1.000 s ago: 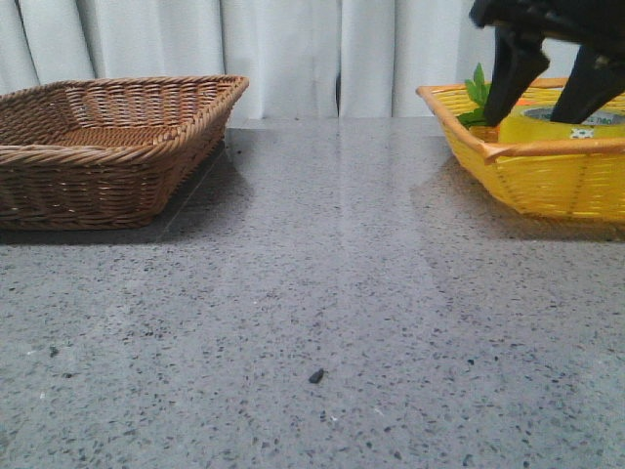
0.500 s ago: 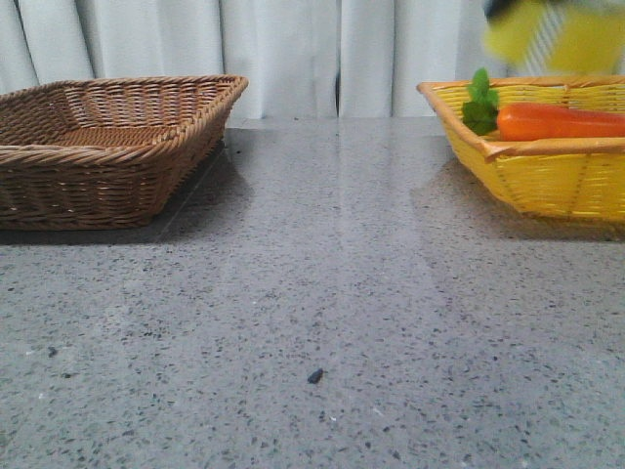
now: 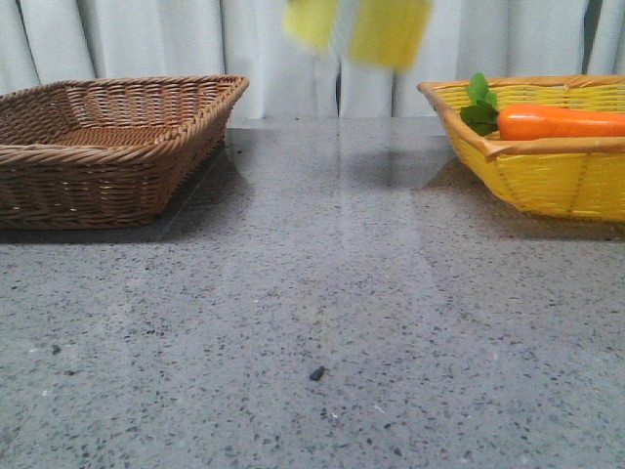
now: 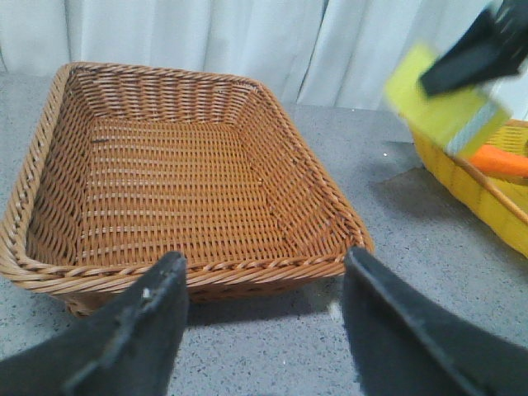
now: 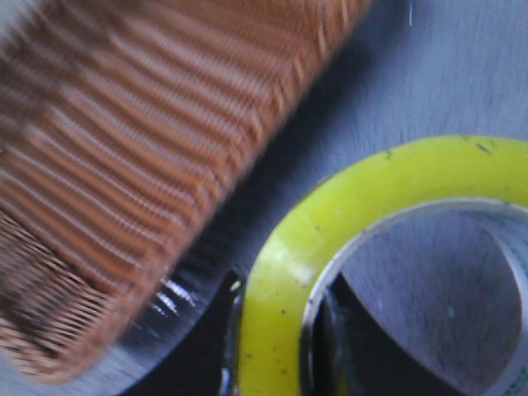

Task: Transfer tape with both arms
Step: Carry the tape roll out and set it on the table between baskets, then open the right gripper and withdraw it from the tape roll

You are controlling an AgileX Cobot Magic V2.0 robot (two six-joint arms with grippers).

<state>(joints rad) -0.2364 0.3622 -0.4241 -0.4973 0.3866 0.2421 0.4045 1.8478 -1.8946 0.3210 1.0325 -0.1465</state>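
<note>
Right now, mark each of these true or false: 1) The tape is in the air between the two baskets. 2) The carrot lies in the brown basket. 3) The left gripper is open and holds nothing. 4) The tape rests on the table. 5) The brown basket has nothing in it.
1) True. The tape is up above the table, between the brown basket and the yellow basket.
2) False. The carrot lies in the yellow basket.
3) True. The left gripper is spread wide and holds nothing.
4) False. It is in the air, held by the right gripper.
5) True.
</note>
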